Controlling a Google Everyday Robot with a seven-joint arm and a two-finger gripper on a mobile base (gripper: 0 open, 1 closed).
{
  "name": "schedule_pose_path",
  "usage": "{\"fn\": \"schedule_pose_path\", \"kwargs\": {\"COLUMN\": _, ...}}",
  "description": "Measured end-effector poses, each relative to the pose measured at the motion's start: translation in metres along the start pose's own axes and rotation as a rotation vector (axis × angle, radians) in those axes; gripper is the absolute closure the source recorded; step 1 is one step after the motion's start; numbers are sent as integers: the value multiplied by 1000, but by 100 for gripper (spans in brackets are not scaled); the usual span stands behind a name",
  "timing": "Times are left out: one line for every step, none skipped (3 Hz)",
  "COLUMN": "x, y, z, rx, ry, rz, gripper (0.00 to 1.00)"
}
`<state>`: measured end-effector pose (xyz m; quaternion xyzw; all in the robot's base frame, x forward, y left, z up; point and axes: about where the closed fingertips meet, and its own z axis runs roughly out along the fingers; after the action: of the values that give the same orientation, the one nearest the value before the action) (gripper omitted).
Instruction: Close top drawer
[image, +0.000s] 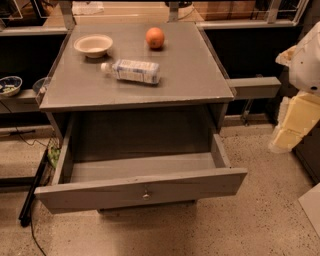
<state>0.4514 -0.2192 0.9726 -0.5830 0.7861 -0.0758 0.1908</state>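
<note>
The top drawer (140, 189) of the grey cabinet (135, 95) stands pulled far out toward me. Its long flat front panel carries a small metal knob (146, 195) at its centre. The inside of the drawer looks empty. My arm shows as white and pale yellow parts at the right edge of the view. The gripper (289, 127) hangs there, to the right of the drawer's right front corner and apart from it. The slimmer lower drawer fronts are hidden under the open drawer.
On the cabinet top lie a white bowl (93, 45), an orange (155, 37) and a water bottle (132, 71) on its side. A grey ledge (252, 87) juts out at the right. Black cables (32, 192) lie on the floor at the left. A small bowl (9, 85) sits on a left shelf.
</note>
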Motion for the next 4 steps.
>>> {"fn": "schedule_pose_path", "kwargs": {"x": 0, "y": 0, "z": 0, "rx": 0, "ry": 0, "rz": 0, "gripper": 0}}
{"fn": "schedule_pose_path", "kwargs": {"x": 0, "y": 0, "z": 0, "rx": 0, "ry": 0, "rz": 0, "gripper": 24}}
{"fn": "schedule_pose_path", "kwargs": {"x": 0, "y": 0, "z": 0, "rx": 0, "ry": 0, "rz": 0, "gripper": 47}}
{"fn": "schedule_pose_path", "kwargs": {"x": 0, "y": 0, "z": 0, "rx": 0, "ry": 0, "rz": 0, "gripper": 71}}
